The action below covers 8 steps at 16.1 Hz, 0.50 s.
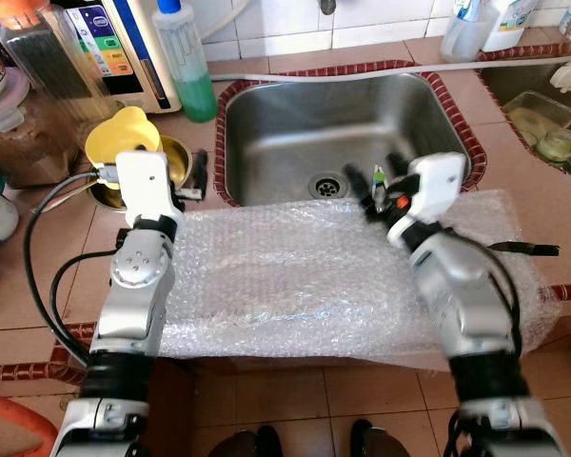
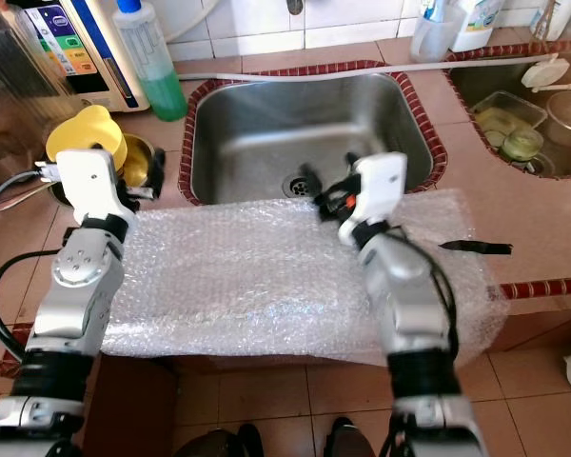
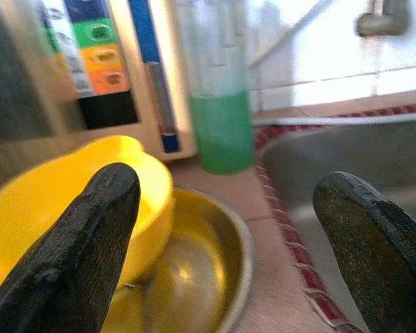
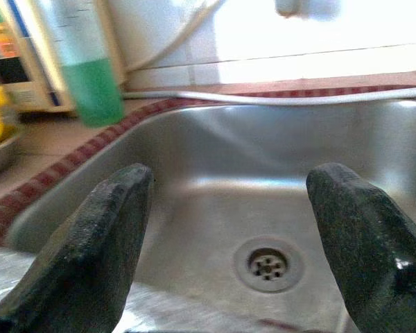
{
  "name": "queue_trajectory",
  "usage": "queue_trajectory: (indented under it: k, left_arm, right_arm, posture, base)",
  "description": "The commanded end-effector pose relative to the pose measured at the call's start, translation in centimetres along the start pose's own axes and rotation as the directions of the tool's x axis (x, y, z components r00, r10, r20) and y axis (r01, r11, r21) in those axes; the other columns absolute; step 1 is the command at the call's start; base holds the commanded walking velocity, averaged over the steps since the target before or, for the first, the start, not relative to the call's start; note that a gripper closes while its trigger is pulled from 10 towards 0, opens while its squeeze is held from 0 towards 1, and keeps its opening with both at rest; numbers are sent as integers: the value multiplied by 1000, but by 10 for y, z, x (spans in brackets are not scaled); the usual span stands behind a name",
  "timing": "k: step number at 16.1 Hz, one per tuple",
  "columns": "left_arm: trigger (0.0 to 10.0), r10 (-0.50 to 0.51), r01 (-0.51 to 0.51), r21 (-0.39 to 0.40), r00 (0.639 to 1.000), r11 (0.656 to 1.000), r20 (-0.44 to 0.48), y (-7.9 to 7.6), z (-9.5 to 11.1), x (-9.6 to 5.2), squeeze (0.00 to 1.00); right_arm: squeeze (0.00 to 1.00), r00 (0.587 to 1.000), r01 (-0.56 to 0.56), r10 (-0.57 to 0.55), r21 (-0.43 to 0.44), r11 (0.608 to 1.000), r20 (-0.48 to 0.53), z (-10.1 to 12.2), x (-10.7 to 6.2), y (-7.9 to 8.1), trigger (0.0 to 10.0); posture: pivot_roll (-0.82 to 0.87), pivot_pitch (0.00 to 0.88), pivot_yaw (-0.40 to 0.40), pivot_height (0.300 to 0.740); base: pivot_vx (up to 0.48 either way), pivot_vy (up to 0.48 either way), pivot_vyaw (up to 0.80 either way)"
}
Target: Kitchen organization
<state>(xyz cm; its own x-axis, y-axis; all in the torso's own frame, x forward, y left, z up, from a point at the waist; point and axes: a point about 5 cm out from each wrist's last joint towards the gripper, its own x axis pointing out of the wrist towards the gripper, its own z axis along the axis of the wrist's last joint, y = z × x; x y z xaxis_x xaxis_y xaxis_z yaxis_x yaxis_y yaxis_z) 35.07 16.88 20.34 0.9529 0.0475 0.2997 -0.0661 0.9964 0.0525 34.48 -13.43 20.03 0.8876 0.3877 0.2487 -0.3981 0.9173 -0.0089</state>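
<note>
Countertop tiled, bubble wrap across sink front; both grippers' jaws wide, empty.

Tiled counter bears bubble wrap, steel bowl, green bottle.

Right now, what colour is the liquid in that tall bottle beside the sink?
Green. The bottle shows it best in the left wrist view.
</note>
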Motion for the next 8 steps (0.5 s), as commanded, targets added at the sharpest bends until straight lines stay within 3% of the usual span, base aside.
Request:
queue_trajectory:
  k: [1,6,8]
  left_arm:
    - [10000,50,-49,13,999,999,-8,8,-3,0,0]
    - [10000,187,-186,36,982,982,-5,20,-4,11,0]
    - [10000,175,-174,74,985,982,-5,20,-5,16,0]
  right_arm:
    - [1000,1000,-17,17,2,1000,20,6,-1,7,10000]
    - [1000,991,-130,129,27,991,44,19,-10,47,10000]
    - [1000,989,-146,145,43,988,37,20,-12,54,10000]
  posture:
    - [-146,243,135,740]
    - [-154,239,127,740]
    - [-152,239,127,740]
  base:
    - [0,0,0]
    - [0,0,0]
    - [0,0,0]
